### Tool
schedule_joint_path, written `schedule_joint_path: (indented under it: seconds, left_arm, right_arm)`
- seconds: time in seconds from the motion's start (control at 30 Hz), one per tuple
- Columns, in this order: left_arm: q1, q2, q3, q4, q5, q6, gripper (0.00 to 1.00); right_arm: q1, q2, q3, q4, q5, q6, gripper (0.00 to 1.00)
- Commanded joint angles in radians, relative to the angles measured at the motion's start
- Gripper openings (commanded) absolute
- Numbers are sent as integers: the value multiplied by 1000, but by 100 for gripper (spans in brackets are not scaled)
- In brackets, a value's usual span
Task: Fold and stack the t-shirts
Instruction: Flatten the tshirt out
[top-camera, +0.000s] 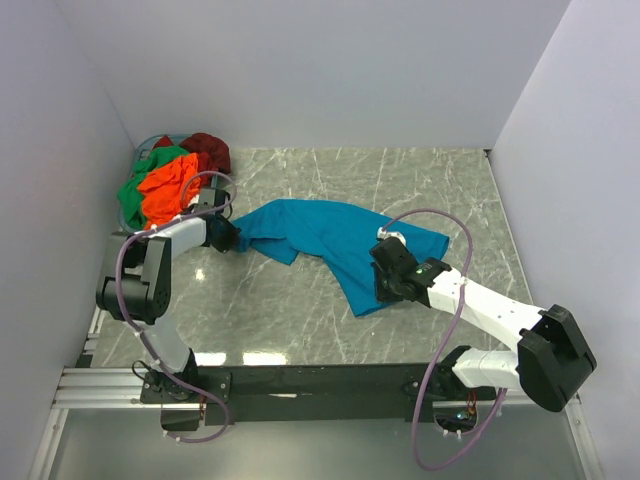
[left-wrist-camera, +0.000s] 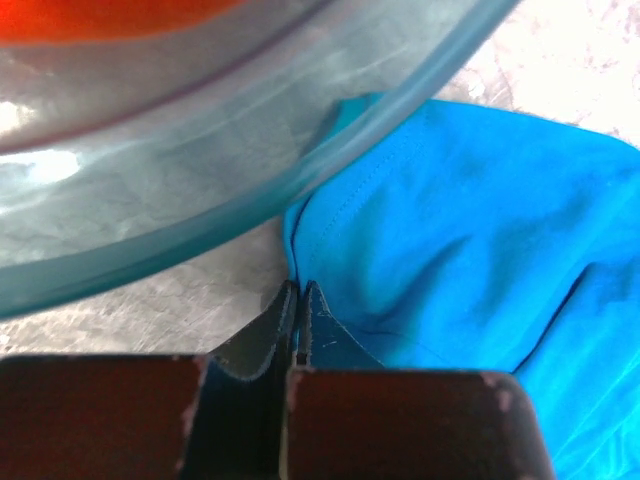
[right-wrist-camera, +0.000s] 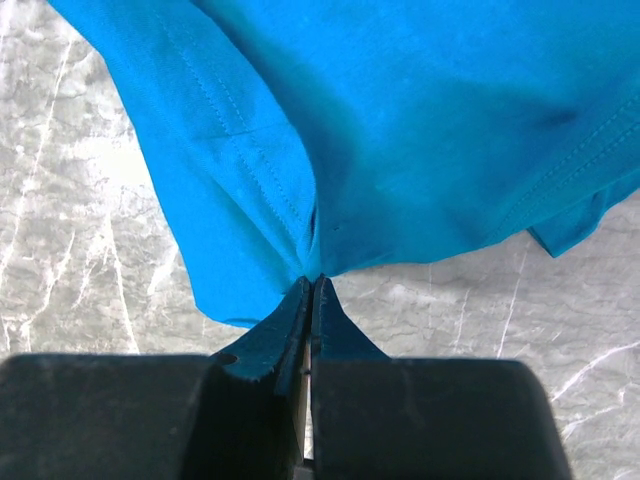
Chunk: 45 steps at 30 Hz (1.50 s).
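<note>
Tightly pinched t-shirt (top-camera: 330, 235), left tool (left-wrist-camera: 300, 296), right tool (right-wrist-camera: 312, 288)

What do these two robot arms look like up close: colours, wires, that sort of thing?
The left arm and right arm match: white links between chunky black joints, with a loose purple cable looping along each. The right gripper and left gripper each have two dark fingers tapering to thin tips.
</note>
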Motion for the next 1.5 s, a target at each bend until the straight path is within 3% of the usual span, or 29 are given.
schedule_joint_path:
  seconds: [0.0,0.17,0.47,0.67,0.93,1.1,1.23,1.33,1.43,1.47]
  left_arm:
    - [-8,42,-14,-34,17,30,1]
    - [-31,-48,-5,-48,-33,38,1]
    - [-100,-320,92,-138,-174,-1,1]
    - [-100,-458,176,-124,-202,-21,1]
    - [-102,-584,345,-57,-168,-7,1]
    - [-103,-679,443,-10,-119,14,1]
    - [-103,-762,512,15,-102,34,1]
    - [-102,-814,584,-11,-127,50,1]
    - [-103,-860,652,-25,-89,68,1]
    - [-103,-860,669,-26,-73,70,1]
  right_arm:
    - [-6,-14,38,5,39,8,0]
    - [-6,-37,64,-9,107,25,0]
    - [-12,-170,251,-86,447,63,0]
    - [-24,-249,390,-104,625,-30,0]
    - [-27,-342,605,-66,717,-209,0]
    - [-27,-419,789,-53,583,-341,0]
    - [-26,-445,953,-86,344,-383,0]
    - [-27,-421,1139,-158,207,-412,0]
    - [-27,-353,1405,-247,-27,-434,0]
    - [-27,-341,1455,-267,-28,-434,0]
